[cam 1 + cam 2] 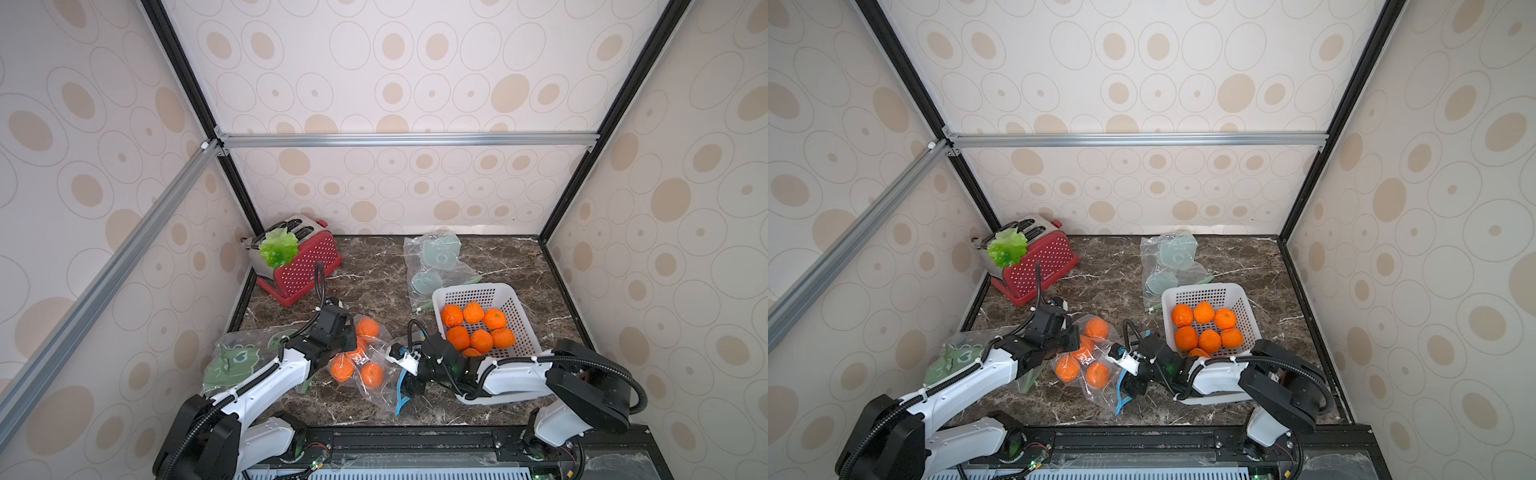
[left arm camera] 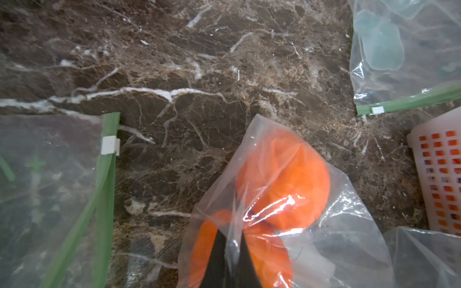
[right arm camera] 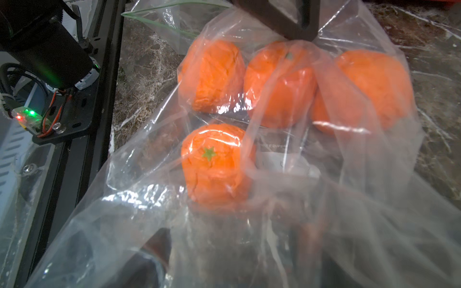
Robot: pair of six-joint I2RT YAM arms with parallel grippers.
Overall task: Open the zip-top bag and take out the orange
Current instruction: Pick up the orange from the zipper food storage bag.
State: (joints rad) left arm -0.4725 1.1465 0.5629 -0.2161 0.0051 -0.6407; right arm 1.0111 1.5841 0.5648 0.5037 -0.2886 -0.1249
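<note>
- The left hand (image 2: 233, 249) is closed tight, pinching a fold of the zip-top bag (image 1: 376, 390) film between its black fingers, just above the fruit.
- The right hand (image 1: 409, 384) sits at the bag's near end. In its wrist view its fingers show only as two dark blurs standing apart behind the film, with nothing solid between them, so it looks wide and empty.
- A blue strip (image 1: 400, 397) curls beside the right hand. It is probably the bag's zip edge, though I cannot tell whether the seal is fully parted.
- The task's fruit is still bagged: four oranges (image 3: 214, 162) lie under the film on the bench (image 1: 374, 274), between the two arms.
- Judged from this, the bag is being held and spread, but no orange has been gripped or lifted clear. What remains is reaching in, grasping one and drawing it out.
- The white basket (image 1: 473, 289), just beside the right arm, holds at least seven loose oranges.
- A second clear bag (image 1: 436, 257) with a green zip lies behind the basket, with pale green discs inside.
- A third bag (image 1: 232, 361), also green-zipped, lies partly under the left arm with green contents that I cannot identify.
- A red toaster (image 1: 307, 266) stands in the far corner with a lettuce leaf (image 1: 278, 247) on top.
</note>
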